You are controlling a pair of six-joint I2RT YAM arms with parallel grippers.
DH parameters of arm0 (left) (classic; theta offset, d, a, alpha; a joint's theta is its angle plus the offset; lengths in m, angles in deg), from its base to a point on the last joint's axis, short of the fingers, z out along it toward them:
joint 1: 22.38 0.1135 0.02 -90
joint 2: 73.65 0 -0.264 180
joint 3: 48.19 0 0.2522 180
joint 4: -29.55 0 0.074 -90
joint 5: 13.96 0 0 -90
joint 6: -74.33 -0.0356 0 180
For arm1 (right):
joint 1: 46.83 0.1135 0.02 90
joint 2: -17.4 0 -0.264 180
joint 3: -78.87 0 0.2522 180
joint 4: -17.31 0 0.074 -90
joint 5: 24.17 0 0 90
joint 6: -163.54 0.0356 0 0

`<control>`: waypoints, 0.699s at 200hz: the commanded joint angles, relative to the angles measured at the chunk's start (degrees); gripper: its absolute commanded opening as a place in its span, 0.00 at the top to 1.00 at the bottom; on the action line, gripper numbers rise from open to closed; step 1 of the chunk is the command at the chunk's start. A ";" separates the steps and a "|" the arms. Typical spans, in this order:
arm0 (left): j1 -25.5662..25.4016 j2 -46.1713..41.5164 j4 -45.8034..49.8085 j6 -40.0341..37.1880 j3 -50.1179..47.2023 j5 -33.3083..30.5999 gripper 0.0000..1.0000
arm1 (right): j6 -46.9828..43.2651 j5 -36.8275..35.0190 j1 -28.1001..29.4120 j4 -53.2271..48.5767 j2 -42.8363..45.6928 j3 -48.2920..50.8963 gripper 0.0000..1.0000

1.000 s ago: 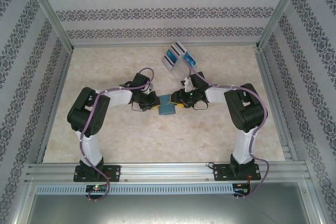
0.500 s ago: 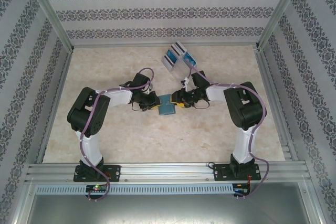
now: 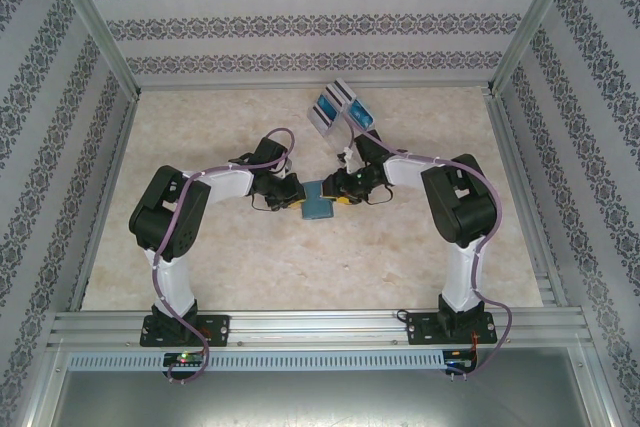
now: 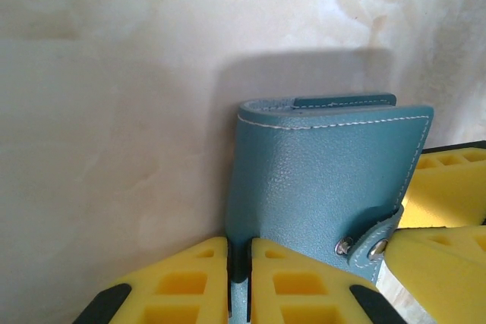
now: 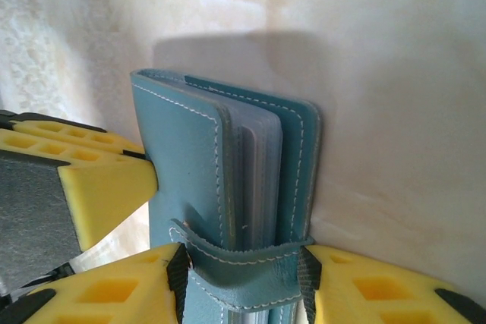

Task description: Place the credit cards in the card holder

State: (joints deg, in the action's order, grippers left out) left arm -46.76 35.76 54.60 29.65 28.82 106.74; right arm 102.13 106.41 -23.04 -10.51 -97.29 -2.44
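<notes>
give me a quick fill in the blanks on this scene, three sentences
1. The card holder is folded ___, its strap across the open edge.
2. The left hand and the right hand both grip it with ___ pads.
3. The credit cards lie on the ___ side of the table, not in the holder.
Missing words: shut; yellow; far.

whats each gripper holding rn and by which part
Both hold the card holder: the left gripper pinches a thin edge of its cover, the right gripper clamps it at the end with the strap.
</notes>
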 commanded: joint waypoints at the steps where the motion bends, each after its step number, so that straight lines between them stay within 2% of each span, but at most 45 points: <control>1: -2.54 2.20 0.31 0.28 0.83 0.42 0.87 | -3.73 -1.22 6.82 1.87 -5.78 -0.67 0.54; 55: -2.99 1.70 0.59 0.28 0.99 0.45 0.88 | -4.13 -3.40 7.91 0.68 -5.23 -0.83 0.54; 75: -2.95 1.07 3.06 -1.20 1.76 -1.08 0.88 | -2.11 -0.73 5.85 3.74 -2.47 1.23 0.49; 112: -3.59 0.54 12.20 -6.28 6.49 -6.68 0.88 | -1.45 3.10 2.01 4.57 -1.65 1.98 0.49; 140: -4.80 1.57 16.40 -8.26 9.65 -8.97 0.88 | 2.30 7.57 0.33 11.19 -1.41 5.06 0.44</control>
State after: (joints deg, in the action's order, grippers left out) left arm -49.16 35.98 65.29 25.19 35.33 99.65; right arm 101.46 107.35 -22.77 -6.69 -96.37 -0.82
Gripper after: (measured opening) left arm 0.126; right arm 0.531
